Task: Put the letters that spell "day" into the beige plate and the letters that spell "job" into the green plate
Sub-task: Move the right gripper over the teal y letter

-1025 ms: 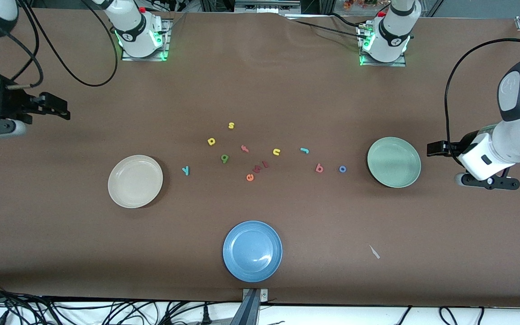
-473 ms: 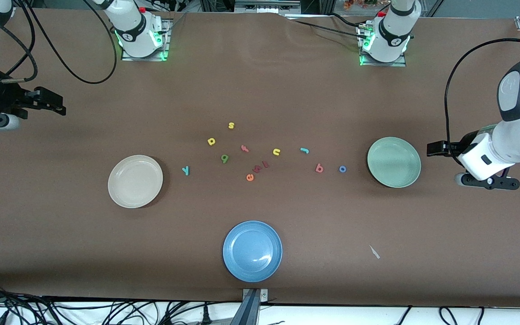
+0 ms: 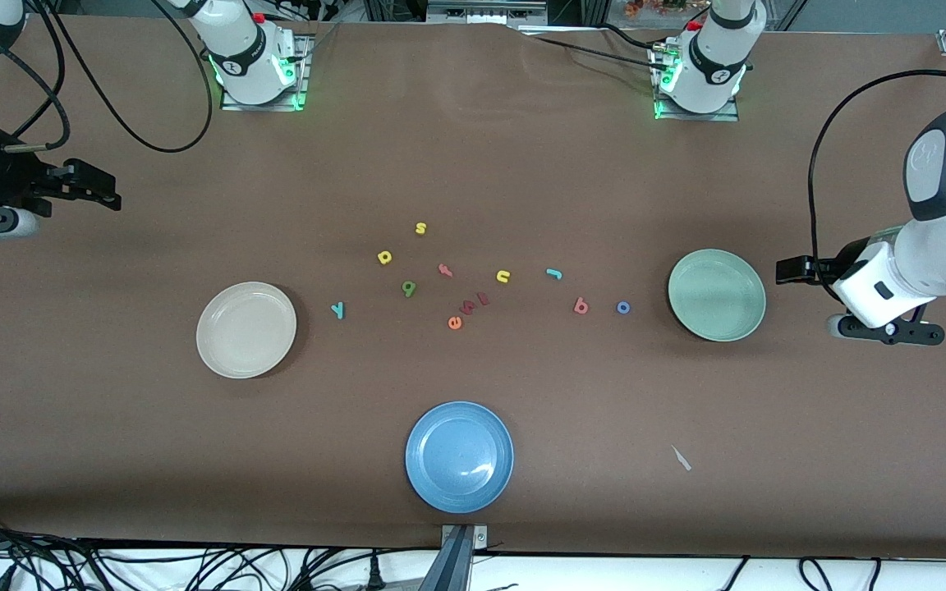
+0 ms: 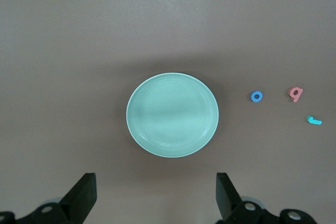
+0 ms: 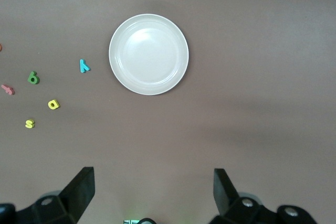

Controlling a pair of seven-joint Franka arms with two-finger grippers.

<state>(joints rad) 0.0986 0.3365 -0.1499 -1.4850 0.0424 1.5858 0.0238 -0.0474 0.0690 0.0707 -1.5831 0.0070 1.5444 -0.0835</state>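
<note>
The beige plate lies empty toward the right arm's end. Beside it are the teal "y", the dark green letter and the yellow holed letter. The green plate lies empty toward the left arm's end, with the blue "o", red "b" and teal "j" beside it. My left gripper hangs open over bare table by the green plate. My right gripper hangs open, apart from the beige plate.
A blue plate sits nearest the front camera. Mid-table lie a yellow "s", a yellow arch, an orange-red "e" and "f". A small pale scrap lies near the front edge.
The right gripper shifted a little toward the table edge at its own end, then stopped. The left arm and all letters stayed put.
</note>
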